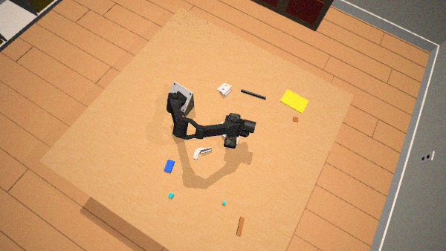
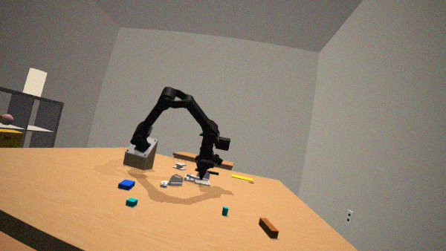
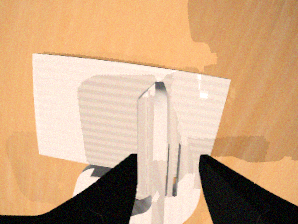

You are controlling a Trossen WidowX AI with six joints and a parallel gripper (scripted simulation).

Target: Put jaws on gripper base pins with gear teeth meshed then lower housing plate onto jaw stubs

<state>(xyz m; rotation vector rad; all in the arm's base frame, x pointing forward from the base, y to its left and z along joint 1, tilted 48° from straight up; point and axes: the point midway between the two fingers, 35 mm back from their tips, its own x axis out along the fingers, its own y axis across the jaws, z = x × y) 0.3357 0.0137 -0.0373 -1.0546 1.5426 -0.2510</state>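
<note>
The placing of one jaw appears in hand: a white, upright-panelled jaw [image 3: 145,140] is gripped in the black pincer [image 2: 201,177] [image 3: 169,161] above the white, flat gripper base [image 1: 237,139] [image 2: 202,183] [image 3: 55,105]. Pin alignment should be checked before lowering; the other white, bent jaw [image 1: 197,153] [image 2: 175,180] lies apart on the counter [image 1: 111,148] [image 2: 93,215] [image 3: 100,30].

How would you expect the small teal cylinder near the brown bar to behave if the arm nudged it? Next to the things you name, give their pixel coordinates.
The teal cylinder [image 1: 224,203] [image 2: 225,211] stands on end, taller than wide, so it would probably tip. Once down, its round side would likely let it roll.
</note>
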